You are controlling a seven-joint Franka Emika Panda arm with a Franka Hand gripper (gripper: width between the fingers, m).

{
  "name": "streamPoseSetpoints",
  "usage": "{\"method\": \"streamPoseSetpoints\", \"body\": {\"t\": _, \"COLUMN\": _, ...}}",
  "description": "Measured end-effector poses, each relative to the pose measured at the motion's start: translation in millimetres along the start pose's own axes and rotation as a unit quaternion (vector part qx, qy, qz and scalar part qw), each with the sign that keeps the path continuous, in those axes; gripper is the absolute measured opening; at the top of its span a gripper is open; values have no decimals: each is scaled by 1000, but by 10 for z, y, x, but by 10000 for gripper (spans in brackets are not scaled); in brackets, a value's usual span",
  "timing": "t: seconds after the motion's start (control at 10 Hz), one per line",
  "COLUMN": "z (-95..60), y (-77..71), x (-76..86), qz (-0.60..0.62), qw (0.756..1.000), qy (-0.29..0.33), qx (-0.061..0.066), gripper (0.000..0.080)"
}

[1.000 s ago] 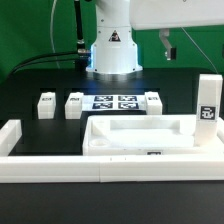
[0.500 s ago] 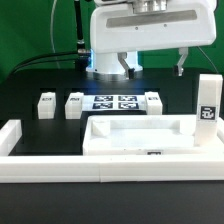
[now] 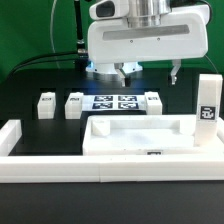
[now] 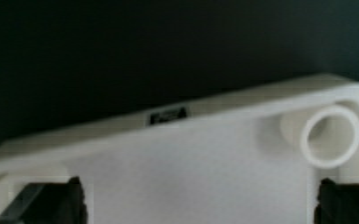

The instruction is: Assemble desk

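The desk's tabletop panel [image 3: 140, 133], white, flat and rimmed, lies at the front of the black table, and the wrist view shows its surface [image 4: 176, 160] with a round socket [image 4: 323, 137] and a small tag [image 4: 165, 116]. My gripper [image 3: 150, 73] hangs open above the panel's back edge, its dark fingers [image 4: 51, 200] apart on either side with nothing between them. Three legs lie in a row behind the panel: two toward the exterior view's left [image 3: 45, 104] [image 3: 75, 104] and one further right [image 3: 153, 102]. Another leg [image 3: 207, 105] stands upright at the exterior view's right.
The marker board [image 3: 115, 102] lies flat between the lying legs, behind the panel. A long low white border wall [image 3: 100, 166] runs along the front and turns up the exterior view's left side [image 3: 10, 135]. The arm's base [image 3: 112, 50] stands at the back.
The gripper has swung in from the exterior view's upper right to over the middle of the table and come lower. Its jaws have stayed open, and no part has moved.
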State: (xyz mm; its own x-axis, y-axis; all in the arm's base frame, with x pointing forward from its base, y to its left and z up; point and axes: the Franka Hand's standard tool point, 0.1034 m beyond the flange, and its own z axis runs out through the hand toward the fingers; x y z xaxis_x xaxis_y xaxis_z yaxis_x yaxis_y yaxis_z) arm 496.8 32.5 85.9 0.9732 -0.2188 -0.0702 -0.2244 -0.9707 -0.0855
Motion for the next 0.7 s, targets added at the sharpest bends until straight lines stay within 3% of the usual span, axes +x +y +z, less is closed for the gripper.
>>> {"method": "streamPoseSetpoints", "body": {"t": 0.1, "z": 56, "y": -16, "x": -52, "qz": 11, "qw": 1000, "qy": -17, "qx": -1, "gripper": 649}}
{"method": "streamPoseSetpoints", "body": {"t": 0.3, "z": 218, "y": -40, "x": -210, "qz": 19, "qw": 993, "qy": -118, "qx": -6, "gripper": 649}}
{"method": "streamPoseSetpoints", "body": {"t": 0.4, "z": 202, "y": -43, "x": -138, "qz": 20, "qw": 991, "qy": -132, "qx": -5, "gripper": 649}}
{"method": "streamPoseSetpoints", "body": {"t": 0.7, "z": 213, "y": -4, "x": -215, "qz": 28, "qw": 969, "qy": -245, "qx": -5, "gripper": 649}}
